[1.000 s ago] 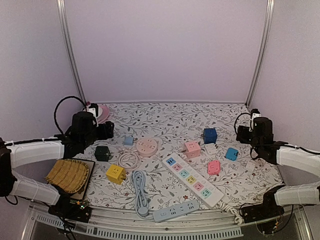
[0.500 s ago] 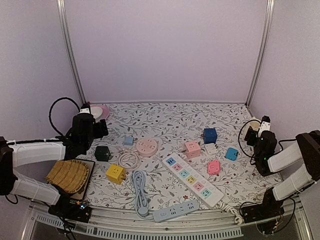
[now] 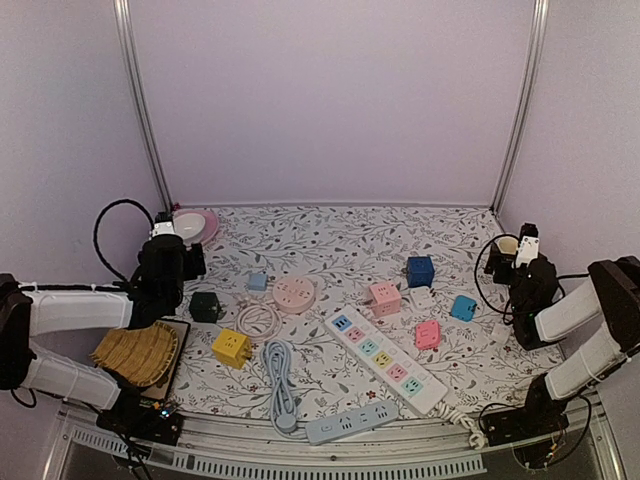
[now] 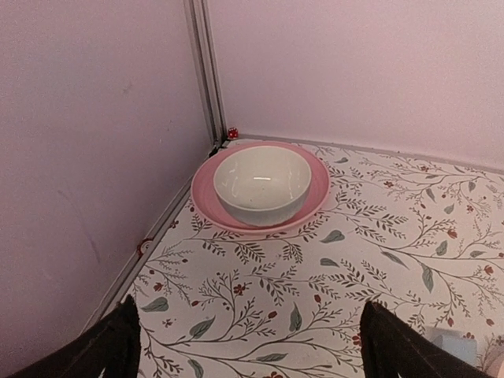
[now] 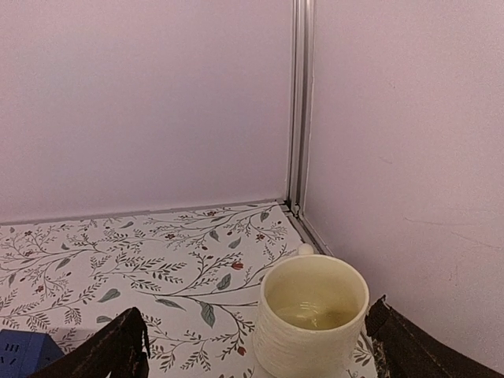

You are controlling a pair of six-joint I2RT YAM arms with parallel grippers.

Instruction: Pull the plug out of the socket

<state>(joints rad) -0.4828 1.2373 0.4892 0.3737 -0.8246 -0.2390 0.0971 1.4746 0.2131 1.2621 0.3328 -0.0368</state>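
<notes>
Seen from above, the left gripper (image 4: 250, 315) sits at 9 o'clock on the table (image 3: 340, 235), its fingers (image 4: 114, 342) spread wide with nothing between them. Beyond them, in the 10 o'clock corner, a white bowl (image 4: 261, 185) rests in a pink plate (image 4: 319, 193). The right gripper (image 5: 256, 315) is at 3 o'clock, fingers (image 5: 118, 346) likewise wide apart and holding nothing. It faces a cream cup (image 5: 313, 331) that stands past the fingertips by the right wall. The plug (image 3: 421, 297), small and white, lies right of mid-table, at 3 o'clock of the pink socket (image 3: 385, 297) and just beside it; whether the two touch is too small to tell. Both grippers are well apart from it. Around the plug, a blue cube (image 3: 420, 270) is at 12 o'clock, a cyan cube (image 3: 462, 307) at 4 o'clock and a pink adapter (image 3: 427, 334) at 6 o'clock. A long white strip (image 3: 385, 362) runs aslant from mid-table toward 5 o'clock. Left of centre lie a round socket (image 3: 294, 294), a coiled white cord (image 3: 258, 320), a green cube (image 3: 205, 305) and a yellow cube (image 3: 231, 347). A grey-blue strip (image 3: 350, 422) with its cord (image 3: 278, 380) lies at 6 o'clock, and a woven mat (image 3: 135, 350) at 8 o'clock.
</notes>
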